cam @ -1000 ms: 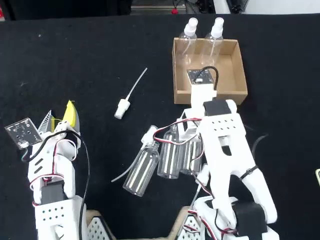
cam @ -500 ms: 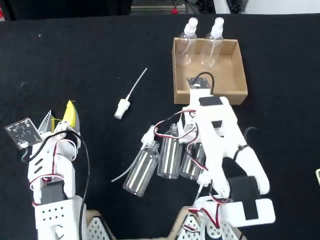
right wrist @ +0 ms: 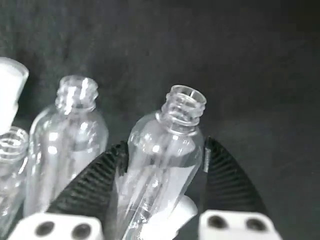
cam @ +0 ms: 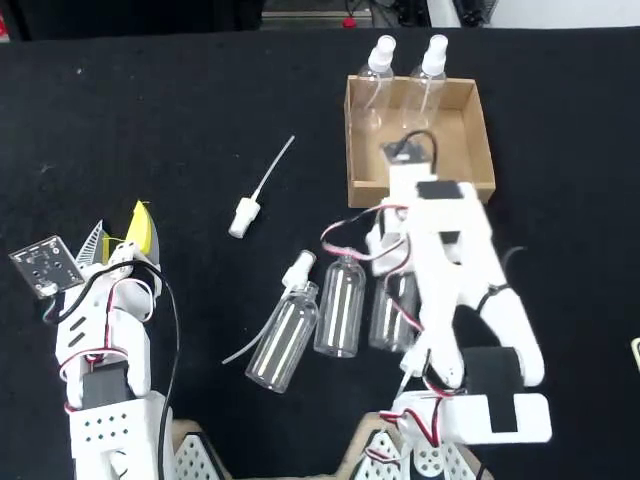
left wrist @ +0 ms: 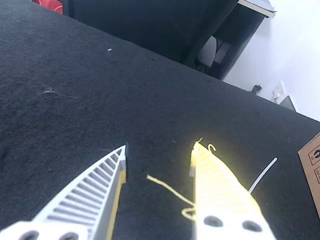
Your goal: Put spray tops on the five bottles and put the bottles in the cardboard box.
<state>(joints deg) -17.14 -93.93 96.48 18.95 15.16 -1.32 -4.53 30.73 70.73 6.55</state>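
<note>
Clear bottle (right wrist: 172, 125) in right gripper (right wrist: 165, 145), two alongside, arm (cam: 450, 250) masking cardboard box (cam: 486, 150)

A robotics lab or workshop room. The bench (cam: 180, 110) is draped in plain black cloth, and two white printed-plastic arms, one (cam: 105, 350) by the other (cam: 465, 280), are fixed at its near edge with red and white wires (cam: 350, 238) looping bare along them and an uncased circuit board (cam: 45, 265) on a wrist. The left gripper (left wrist: 160, 148) has ribbed, printed jaws. Beyond the bench stand a dark desk (left wrist: 220, 20) and a white wall (left wrist: 295, 50) with a socket (left wrist: 278, 90).
</note>
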